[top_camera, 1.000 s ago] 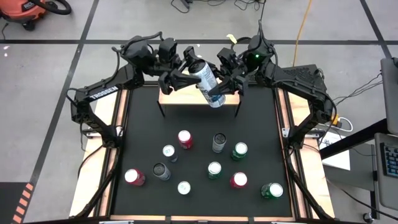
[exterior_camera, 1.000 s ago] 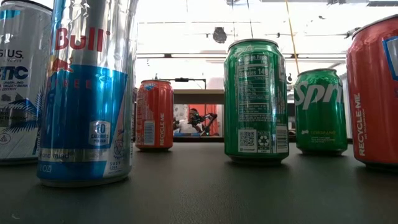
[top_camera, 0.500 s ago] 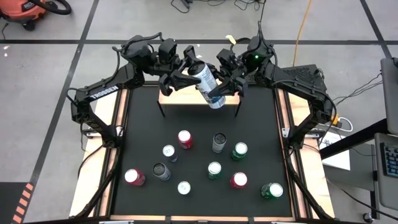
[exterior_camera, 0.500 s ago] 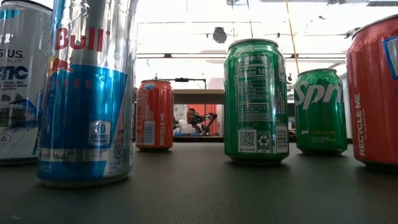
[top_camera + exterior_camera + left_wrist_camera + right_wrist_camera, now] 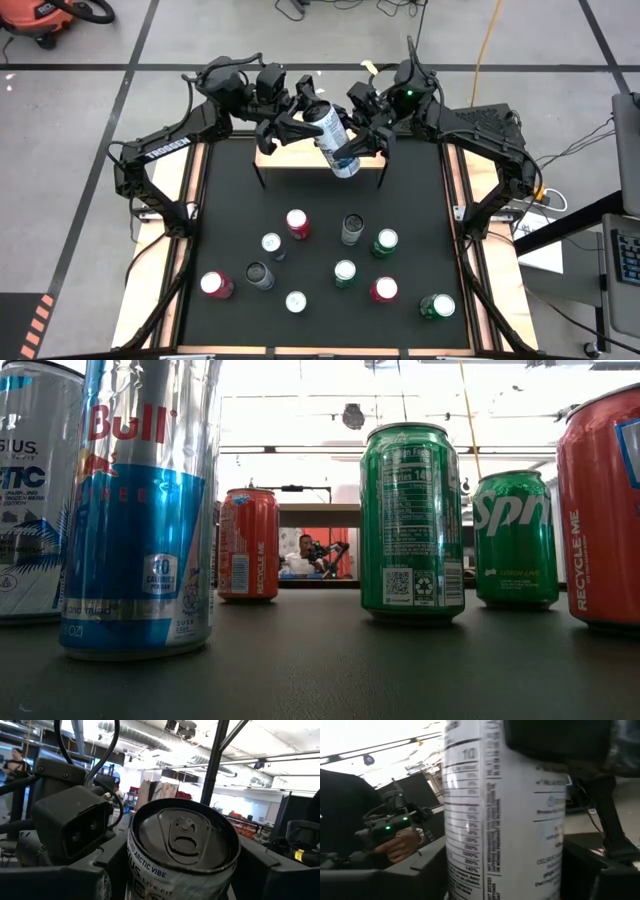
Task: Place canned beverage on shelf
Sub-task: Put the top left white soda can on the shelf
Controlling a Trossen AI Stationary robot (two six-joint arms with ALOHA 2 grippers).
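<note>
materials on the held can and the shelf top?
White can: looks like thin aluminium, printed glossy wall, black lid with pull tab. Shelf: top looks like light unfinished wood or plywood, pale matte surface, on thin black legs, probably metal.

Even overhead light falls on the matte black worktop [image 5: 320, 230]; shadows are faint. At table height, bright windows wash out the room, but the nearest cans look fairly sharp.

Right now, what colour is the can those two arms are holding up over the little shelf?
The can is mostly white with dark print and a black top, shown best in the right wrist view.
</note>
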